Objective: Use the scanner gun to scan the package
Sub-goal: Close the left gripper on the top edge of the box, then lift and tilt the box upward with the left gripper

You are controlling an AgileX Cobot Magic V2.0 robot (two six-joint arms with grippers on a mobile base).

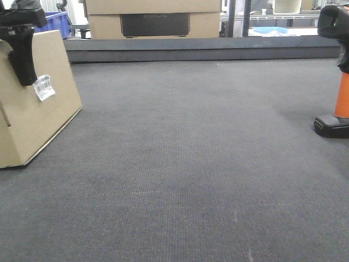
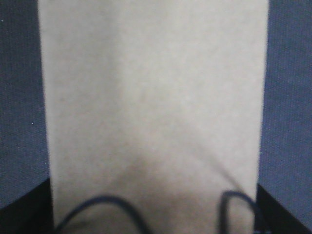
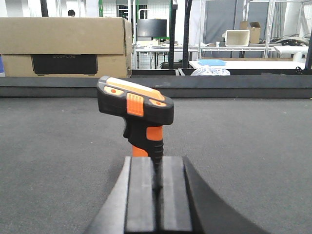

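Right gripper, jaws all but closed on nothing, sits just behind the standing scanner gun, and left gripper clamps the package at far left of the mat; package judged secured, scanner pickup and label scan outstanding.

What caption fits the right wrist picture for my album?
Orange scanner gun standing on the grey mat before the right gripper.

Tan package, orange-and-black scanner gun
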